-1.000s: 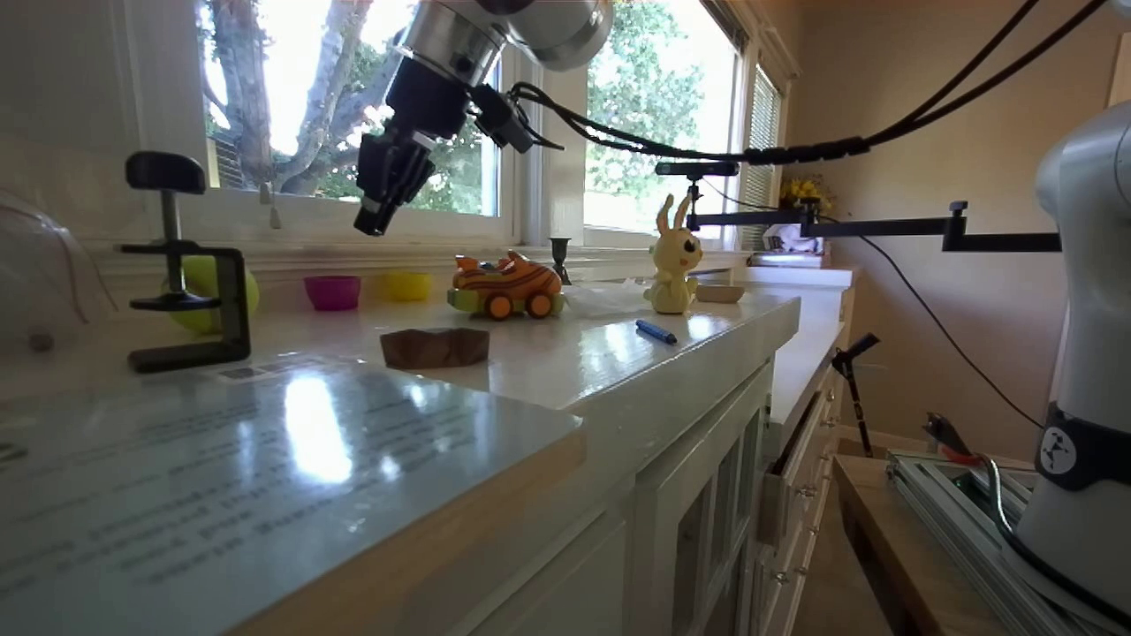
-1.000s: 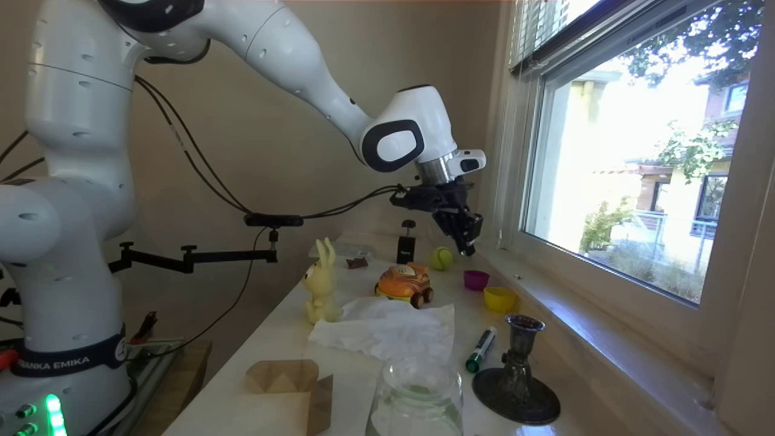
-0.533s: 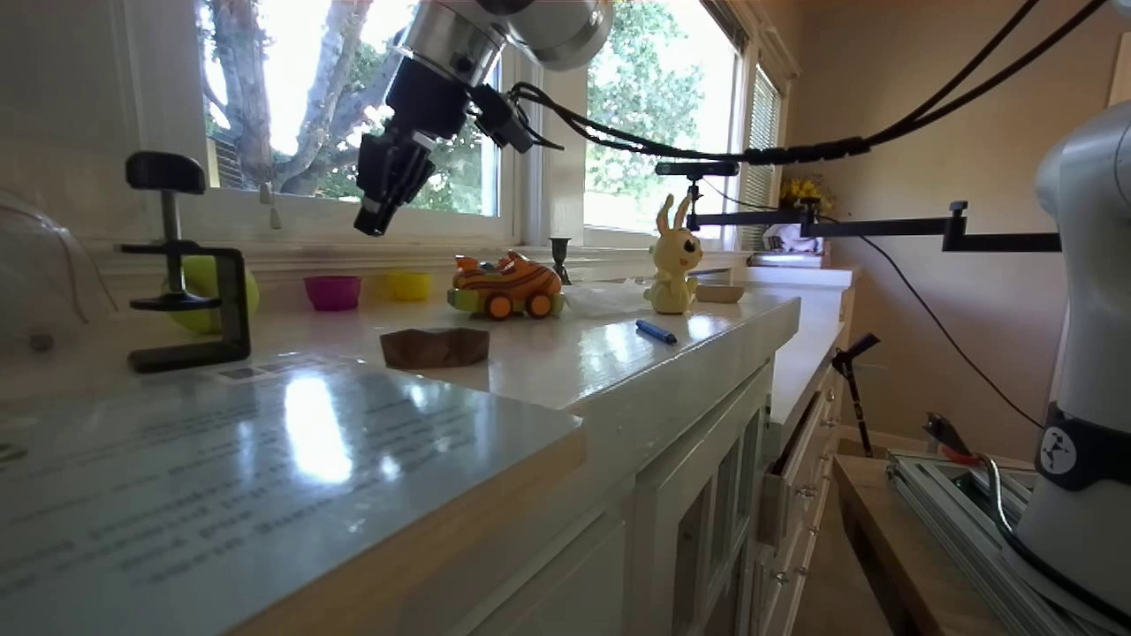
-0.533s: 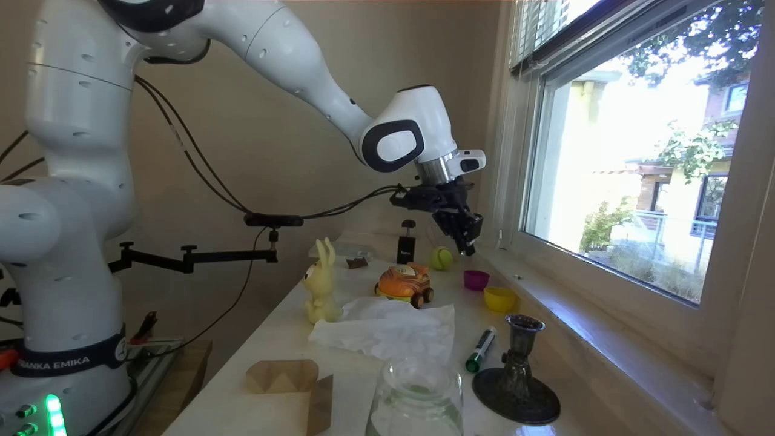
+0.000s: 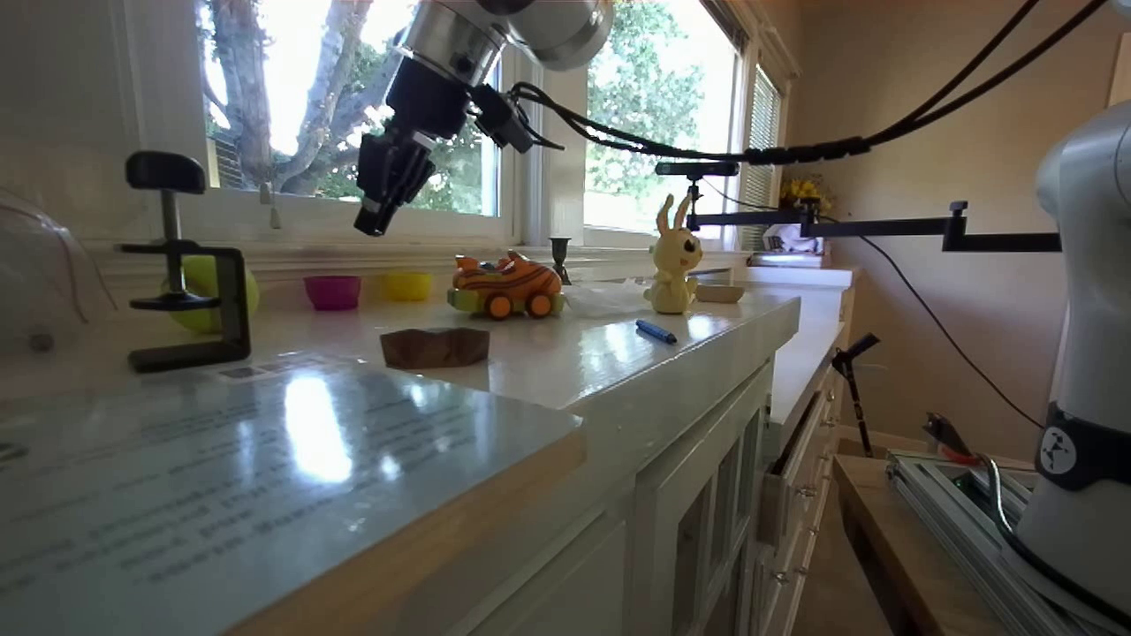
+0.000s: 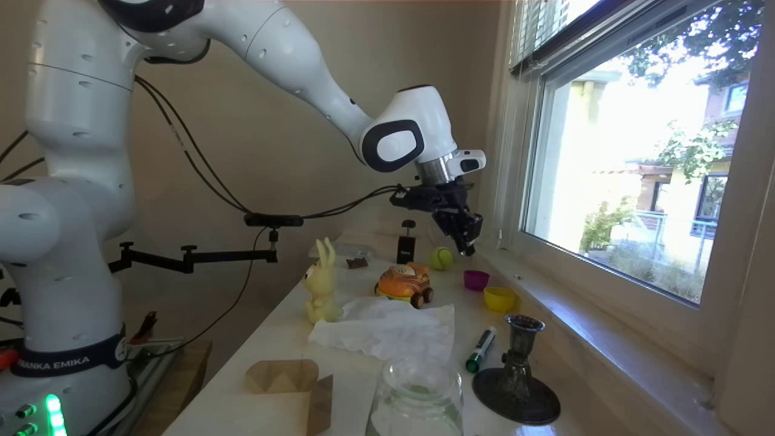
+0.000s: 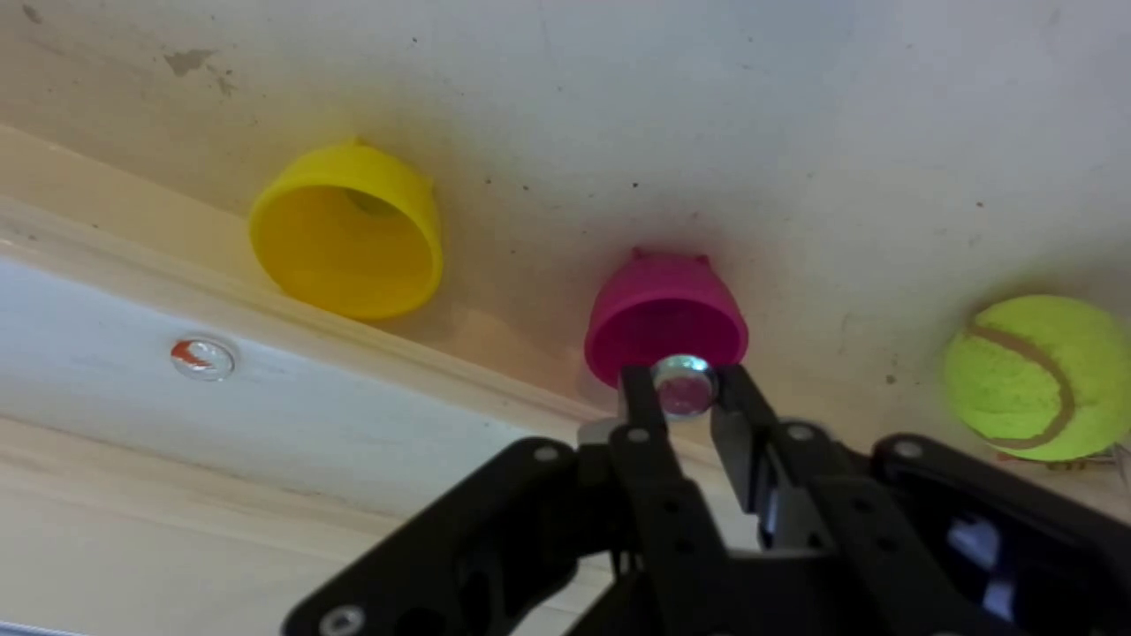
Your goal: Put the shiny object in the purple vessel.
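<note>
The shiny object (image 7: 685,397) is a small round piece with a bright silvery rim and a pinkish face. It is pinched between the fingertips of my gripper (image 7: 680,382) in the wrist view. The purple vessel (image 7: 667,278) is a small magenta bowl standing open side up on the counter. In the wrist view the held object overlaps the near rim of its opening. In both exterior views the gripper (image 5: 373,221) (image 6: 466,247) is well above the counter, higher than the purple vessel (image 5: 333,293) (image 6: 476,279). The object is too small to make out there.
A yellow bowl (image 7: 349,234) stands beside the purple vessel, and a tennis ball (image 7: 1038,378) lies on its other side. The window sill runs close by, with a small clear disc (image 7: 203,358) on it. An orange toy car (image 6: 404,282) and a black clamp (image 5: 234,305) are nearby.
</note>
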Controlling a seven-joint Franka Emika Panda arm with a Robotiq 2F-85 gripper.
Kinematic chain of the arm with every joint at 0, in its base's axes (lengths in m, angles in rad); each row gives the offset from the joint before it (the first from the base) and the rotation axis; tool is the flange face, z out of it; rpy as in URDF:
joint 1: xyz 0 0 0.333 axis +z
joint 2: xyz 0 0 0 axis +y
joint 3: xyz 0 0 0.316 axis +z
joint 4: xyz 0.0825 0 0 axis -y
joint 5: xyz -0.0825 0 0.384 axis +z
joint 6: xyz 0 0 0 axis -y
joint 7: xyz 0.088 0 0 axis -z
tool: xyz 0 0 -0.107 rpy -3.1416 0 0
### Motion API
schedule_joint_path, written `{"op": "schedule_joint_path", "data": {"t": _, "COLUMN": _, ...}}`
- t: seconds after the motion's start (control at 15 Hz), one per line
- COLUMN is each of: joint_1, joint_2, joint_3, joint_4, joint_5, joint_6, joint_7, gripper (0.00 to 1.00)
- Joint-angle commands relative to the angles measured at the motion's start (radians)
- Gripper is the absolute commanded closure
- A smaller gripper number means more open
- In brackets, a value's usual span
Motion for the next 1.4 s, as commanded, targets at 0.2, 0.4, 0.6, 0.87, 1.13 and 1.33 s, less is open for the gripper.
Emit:
{"op": "schedule_joint_path", "data": {"t": 0.2, "joint_1": -0.005, "joint_2": -0.010, "joint_3": 0.002, "joint_4": -0.006, "joint_5": 0.001, "joint_6": -0.020, "joint_7": -0.016, "gripper": 0.95}}
{"op": "schedule_joint_path", "data": {"t": 0.4, "joint_1": -0.005, "joint_2": -0.010, "joint_3": 0.001, "joint_4": -0.006, "joint_5": -0.004, "joint_6": -0.021, "joint_7": -0.013, "gripper": 0.95}}
{"op": "schedule_joint_path", "data": {"t": 0.6, "joint_1": -0.005, "joint_2": -0.009, "joint_3": 0.000, "joint_4": -0.006, "joint_5": -0.007, "joint_6": -0.018, "joint_7": -0.012, "gripper": 0.95}}
{"op": "schedule_joint_path", "data": {"t": 0.87, "joint_1": -0.005, "joint_2": -0.009, "joint_3": -0.001, "joint_4": -0.006, "joint_5": -0.008, "joint_6": -0.018, "joint_7": -0.010, "gripper": 0.95}}
{"op": "schedule_joint_path", "data": {"t": 1.13, "joint_1": -0.005, "joint_2": -0.009, "joint_3": 0.000, "joint_4": -0.006, "joint_5": -0.004, "joint_6": -0.015, "joint_7": -0.013, "gripper": 0.95}}
{"op": "schedule_joint_path", "data": {"t": 1.33, "joint_1": -0.005, "joint_2": -0.007, "joint_3": 0.000, "joint_4": -0.007, "joint_5": -0.007, "joint_6": -0.005, "joint_7": -0.010, "gripper": 0.95}}
